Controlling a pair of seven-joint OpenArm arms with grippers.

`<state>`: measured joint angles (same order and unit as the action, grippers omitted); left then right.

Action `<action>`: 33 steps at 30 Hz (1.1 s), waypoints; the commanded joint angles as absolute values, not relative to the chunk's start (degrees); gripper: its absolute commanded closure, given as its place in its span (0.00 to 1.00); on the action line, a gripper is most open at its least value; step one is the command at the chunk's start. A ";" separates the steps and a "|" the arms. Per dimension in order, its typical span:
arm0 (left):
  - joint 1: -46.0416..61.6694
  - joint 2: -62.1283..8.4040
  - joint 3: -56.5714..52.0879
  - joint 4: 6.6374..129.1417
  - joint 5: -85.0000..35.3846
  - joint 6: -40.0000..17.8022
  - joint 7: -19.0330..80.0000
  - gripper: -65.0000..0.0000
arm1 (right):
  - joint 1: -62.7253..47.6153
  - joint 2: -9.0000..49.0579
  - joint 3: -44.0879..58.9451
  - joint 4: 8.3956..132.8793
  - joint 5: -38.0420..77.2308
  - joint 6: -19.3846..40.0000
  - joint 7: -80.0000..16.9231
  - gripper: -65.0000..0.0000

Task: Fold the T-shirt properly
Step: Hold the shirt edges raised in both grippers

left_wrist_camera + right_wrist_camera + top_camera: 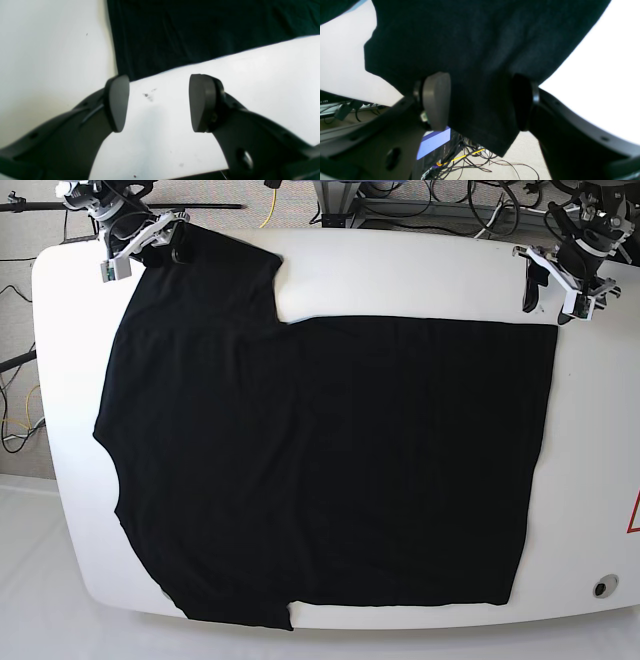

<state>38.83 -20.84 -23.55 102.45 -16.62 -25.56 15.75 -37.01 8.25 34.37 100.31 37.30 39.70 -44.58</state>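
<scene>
A robotics lab — white worktable (400, 270); tangled cables (480, 160) (floor below the right gripper (480, 102)) beside electronics.

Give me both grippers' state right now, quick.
Left gripper: jaws open, empty, above the bare table near the T-shirt's corner.
Right gripper: jaws open above the sleeve edge, not closed on it.

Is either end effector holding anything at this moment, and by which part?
Nothing is gripped. The left end effector is open over bare table. The right end effector is open, with the T-shirt sleeve edge lying below its jaws, unpinched.
</scene>
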 commanded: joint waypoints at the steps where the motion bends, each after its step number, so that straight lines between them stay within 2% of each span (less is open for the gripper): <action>1: 39.22 -21.44 -23.96 103.36 -17.40 -25.35 14.34 0.46 | -37.49 8.54 34.33 99.64 36.68 40.00 -45.56 0.42; 12: 39.51 -20.73 -23.90 103.18 -17.81 -25.65 14.05 0.46 | -36.88 8.53 33.57 96.27 38.07 40.00 -45.26 0.42; 33: 39.18 -20.85 -24.00 102.94 -18.06 -26.11 14.16 0.46 | -36.21 8.77 33.25 97.80 40.14 40.00 -46.55 0.41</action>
